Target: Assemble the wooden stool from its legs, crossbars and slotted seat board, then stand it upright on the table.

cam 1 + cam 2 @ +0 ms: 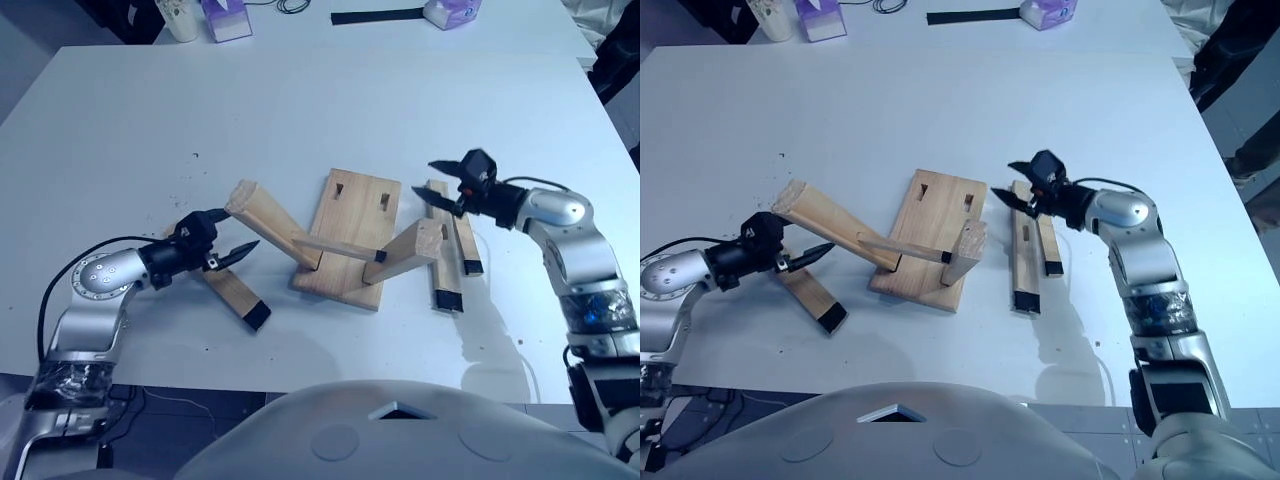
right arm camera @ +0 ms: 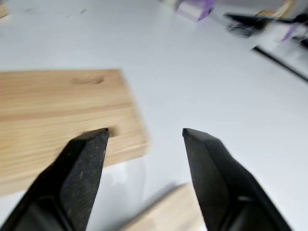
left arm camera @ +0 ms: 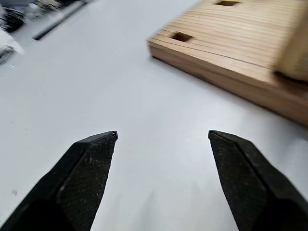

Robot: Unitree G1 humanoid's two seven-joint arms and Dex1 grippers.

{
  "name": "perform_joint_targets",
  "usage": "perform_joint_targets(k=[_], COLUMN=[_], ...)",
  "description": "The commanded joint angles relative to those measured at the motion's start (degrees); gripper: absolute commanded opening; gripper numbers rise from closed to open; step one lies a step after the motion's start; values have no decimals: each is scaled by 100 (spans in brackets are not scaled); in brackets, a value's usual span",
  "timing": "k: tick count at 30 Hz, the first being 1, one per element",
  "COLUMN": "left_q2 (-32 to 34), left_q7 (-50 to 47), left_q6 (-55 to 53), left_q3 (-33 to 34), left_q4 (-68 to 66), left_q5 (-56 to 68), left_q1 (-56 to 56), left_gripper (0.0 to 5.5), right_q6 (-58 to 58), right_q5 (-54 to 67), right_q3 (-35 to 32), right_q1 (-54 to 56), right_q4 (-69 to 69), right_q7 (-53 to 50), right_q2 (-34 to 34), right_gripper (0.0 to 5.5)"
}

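Seat board (image 1: 352, 238): pale tan wood with straight parallel grain and two dark rectangular slots. Flat legs (image 1: 445, 275) at centre right: the same light wood with black end caps. Lower-left leg (image 1: 232, 290): also black-tipped. Table (image 1: 300, 110): plain white. Left gripper (image 3: 162, 134) and right gripper (image 2: 146, 131): black, pads finely cross-hatched. Box (image 1: 228, 18) at upper edge: purple.

The slotted seat board (image 1: 355, 215) lies flat mid-tabletop (image 1: 300, 110), with two rectangular slots near its far edge. Two legs of like length stand up from its near half, a thin crossbar (image 1: 335, 247) spanning between them. A loose leg (image 1: 238, 294) with a black tip lies at 8 o'clock. Two black-tipped bars (image 1: 447, 262) lie side by side at 3 o'clock.
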State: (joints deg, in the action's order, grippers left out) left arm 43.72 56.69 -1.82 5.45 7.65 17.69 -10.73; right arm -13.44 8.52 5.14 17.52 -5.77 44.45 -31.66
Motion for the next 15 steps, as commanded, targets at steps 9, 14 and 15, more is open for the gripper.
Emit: perform_joint_targets(k=[9,14,15], left_q2=[114,35,-2], left_q7=[275,9,-66], left_q6=[-701,-438,-413], left_q3=[-864,-1039,-1076], left_q4=[1406,1525,1527], left_q5=[26,-404,-476], left_q1=[-283,-699,-751], left_gripper=[352,352,352], right_q6=[1674,2242,2342], right_q5=[-949,-1332,-1401], right_q3=[448,711,776], right_q1=[2352,2767,2789], right_q4=[-3916,-5012,-5168], right_q7=[-475,-373,-326], right_q2=[1129,1483,1547], right_gripper=[281,281,281])
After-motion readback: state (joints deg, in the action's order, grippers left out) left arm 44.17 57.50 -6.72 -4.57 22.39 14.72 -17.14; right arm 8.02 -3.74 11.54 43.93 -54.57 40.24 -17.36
